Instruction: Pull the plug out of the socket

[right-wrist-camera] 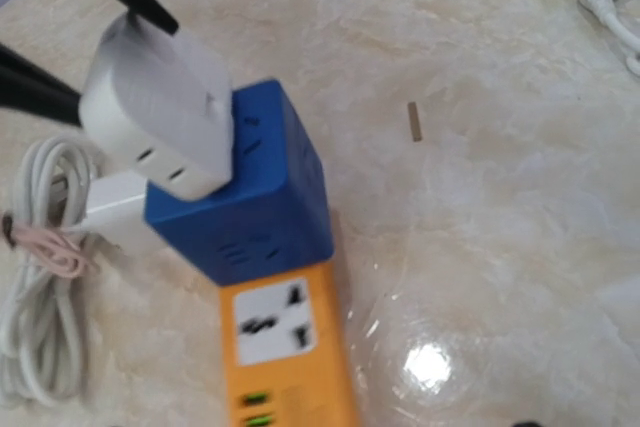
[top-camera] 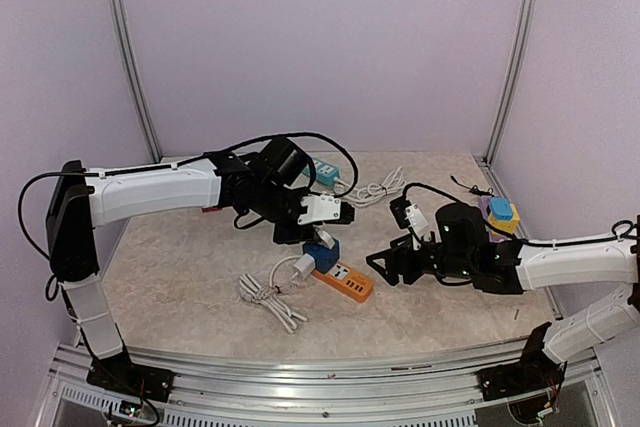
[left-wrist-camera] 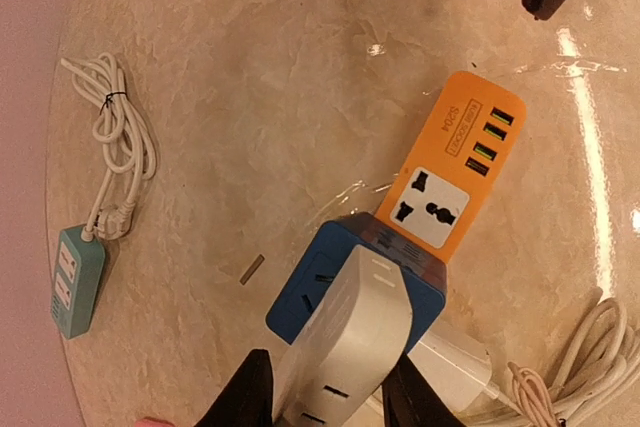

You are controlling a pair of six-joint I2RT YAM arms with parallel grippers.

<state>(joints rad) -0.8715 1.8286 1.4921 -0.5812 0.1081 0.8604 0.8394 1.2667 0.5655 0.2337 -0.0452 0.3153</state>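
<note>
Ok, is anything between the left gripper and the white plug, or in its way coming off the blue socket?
Nothing visible. The left gripper flanks the white plug, seemingly touching both sides. Its way off the blue socket looks open; a second white charger sits beside it, out of the path.

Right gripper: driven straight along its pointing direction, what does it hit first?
Probably the blue adapter, passing above the near end of the orange power strip; height is unclear.
</note>
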